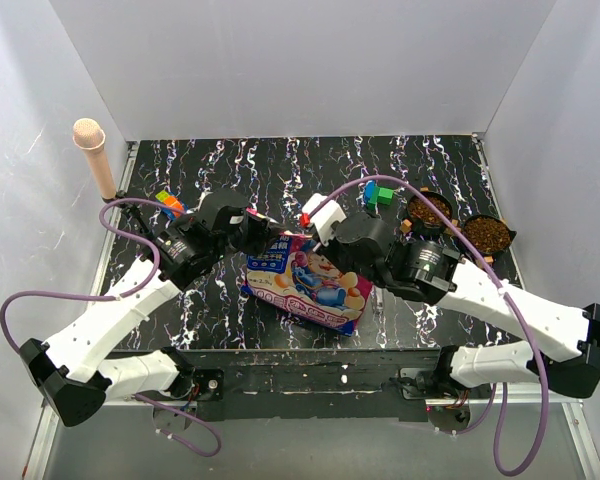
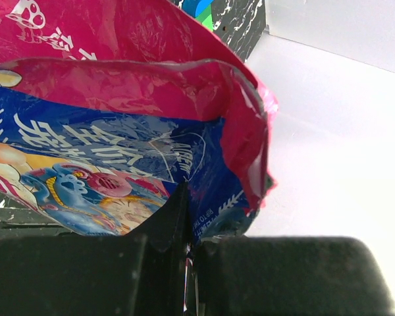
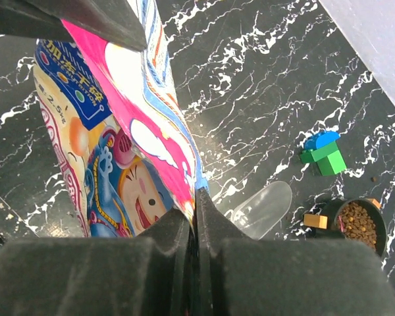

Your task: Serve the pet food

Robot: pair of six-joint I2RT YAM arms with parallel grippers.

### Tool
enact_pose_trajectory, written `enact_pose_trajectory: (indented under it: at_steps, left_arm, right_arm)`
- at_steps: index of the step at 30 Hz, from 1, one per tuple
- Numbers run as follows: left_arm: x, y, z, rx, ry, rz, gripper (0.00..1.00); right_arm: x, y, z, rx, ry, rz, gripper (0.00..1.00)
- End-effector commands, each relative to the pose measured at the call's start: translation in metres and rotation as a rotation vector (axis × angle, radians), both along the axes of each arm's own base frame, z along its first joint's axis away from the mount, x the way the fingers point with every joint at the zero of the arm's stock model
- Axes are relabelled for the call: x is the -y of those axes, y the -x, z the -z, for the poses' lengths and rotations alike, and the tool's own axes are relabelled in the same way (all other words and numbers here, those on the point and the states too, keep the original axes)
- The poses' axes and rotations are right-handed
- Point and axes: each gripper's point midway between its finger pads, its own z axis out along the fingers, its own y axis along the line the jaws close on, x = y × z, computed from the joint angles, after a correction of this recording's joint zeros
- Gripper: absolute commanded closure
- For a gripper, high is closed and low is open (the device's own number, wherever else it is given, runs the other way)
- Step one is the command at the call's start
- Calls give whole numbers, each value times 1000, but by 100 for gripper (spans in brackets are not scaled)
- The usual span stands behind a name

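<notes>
The pet food bag, glossy magenta-pink with a blue panel and a cartoon animal, is held up over the middle of the black marbled table. My left gripper is shut on the bag's top edge from the left; in the left wrist view the bag fills the left and middle of the frame and the gripper pinches its blue corner. My right gripper is shut on the top edge from the right; in the right wrist view the gripper clamps the bag. Brown kibble fills two black bowls.
Two black bowls stand at the back right; one bowl shows in the right wrist view. A clear plastic scoop lies beside it. Toy blocks sit at the back. A pink-topped post stands far left.
</notes>
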Motion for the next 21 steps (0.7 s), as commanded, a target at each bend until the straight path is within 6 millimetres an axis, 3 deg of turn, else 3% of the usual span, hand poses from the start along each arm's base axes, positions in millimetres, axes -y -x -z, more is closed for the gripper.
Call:
enact_pose_trajectory:
  at_steps: [1,6,7,8,14,17,19,21]
  left_arm:
    - [-33,0,-23,66,12,-104,100]
    - [-36,3,-23,62,9,-105,100]
    - [-36,3,-21,59,5,-104,100]
    - [-37,4,-21,58,5,-105,100]
    - [-41,6,-22,57,2,-117,100]
    - [-43,7,-20,55,-2,-121,100]
    - [-44,8,-21,55,5,-123,100]
    - [-45,9,-20,53,6,-126,100]
  right_arm:
    - [86,-13,-4,72,123,272,88]
    - [106,-12,2,112,190,284,83]
    - [109,-10,3,113,204,282,96]
    - [112,-10,3,114,208,287,99]
    - [130,-3,0,90,173,355,99]
    - [139,0,-1,108,162,358,84]
    - [143,1,0,114,167,360,84]
    - [148,2,1,114,180,365,90]
